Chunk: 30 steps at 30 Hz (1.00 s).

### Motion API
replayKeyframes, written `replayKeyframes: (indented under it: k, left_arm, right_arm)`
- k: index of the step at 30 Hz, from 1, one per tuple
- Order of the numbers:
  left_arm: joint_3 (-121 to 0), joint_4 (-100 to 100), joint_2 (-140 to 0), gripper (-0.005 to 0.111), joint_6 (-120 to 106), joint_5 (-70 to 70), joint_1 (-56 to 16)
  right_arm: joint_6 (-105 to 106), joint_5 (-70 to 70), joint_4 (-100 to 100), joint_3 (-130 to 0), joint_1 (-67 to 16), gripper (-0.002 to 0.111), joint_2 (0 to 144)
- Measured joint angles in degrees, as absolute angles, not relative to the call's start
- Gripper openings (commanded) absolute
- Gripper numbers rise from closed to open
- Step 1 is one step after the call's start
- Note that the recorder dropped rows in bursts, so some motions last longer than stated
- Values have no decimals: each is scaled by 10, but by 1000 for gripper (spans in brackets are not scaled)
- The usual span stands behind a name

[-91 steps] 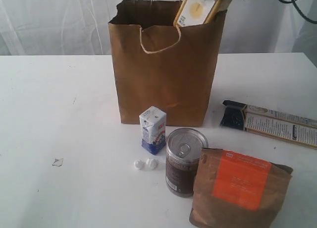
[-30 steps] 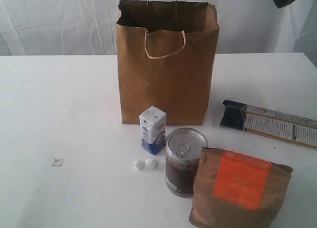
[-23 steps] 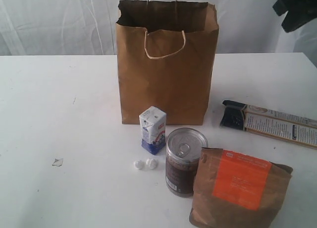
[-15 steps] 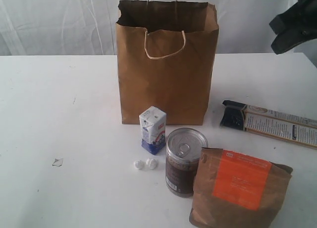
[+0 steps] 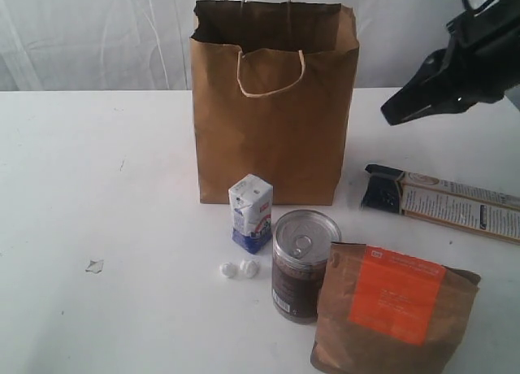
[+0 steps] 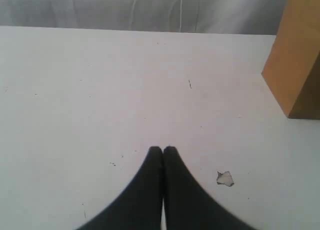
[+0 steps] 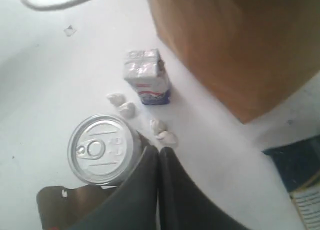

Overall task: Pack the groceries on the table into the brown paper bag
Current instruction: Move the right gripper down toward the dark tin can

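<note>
Exterior view: the bag [image 5: 275, 122] stands upright at upper centre of the counter [image 5: 97, 187], its mouth open. Just in front of it stands the carton [image 5: 251, 214]. The lumps [image 5: 239, 269] and the can [image 5: 302, 264] sit lower in the frame, with the pouch [image 5: 394, 309] just beside the can at lower right. The box [image 5: 455, 202] lies flat at right. The right gripper [image 5: 390, 116] hangs at upper right above the box, jaws pressed together, holding nothing.

Left wrist view: the left gripper [image 6: 162, 150] is closed and empty over bare counter, near a chip [image 6: 225, 178]; a bag corner shows beyond.

Right wrist view: the closed gripper tip hovers between the can's rim and the lumps, with the carton farther on beside the bag.
</note>
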State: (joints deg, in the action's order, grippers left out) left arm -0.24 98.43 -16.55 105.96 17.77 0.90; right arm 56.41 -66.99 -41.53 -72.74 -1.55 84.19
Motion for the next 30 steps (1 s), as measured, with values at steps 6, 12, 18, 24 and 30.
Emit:
replayKeyframes:
  k: [6,12,18,24,30]
  left_arm:
    - [-2,988,-128,0,1057,179,9]
    - [-2,988,-92,0,1055,180,9]
    - [-2,988,-53,0,1055,182,9]
    - [-2,988,-5,0,1055,182,9]
    - [-2,988,-2,0,1053,182,9]
  right_arm:
    - [593,-641,-419,-692,-82,0,842]
    - [606,-559,-390,-670,-155,0,842]
    - [609,-427,-361,-627,-204,0,842]
    - [610,-414,-351,-615,-229,0,842]
    - [610,-440,-368,-615,-235,0,842]
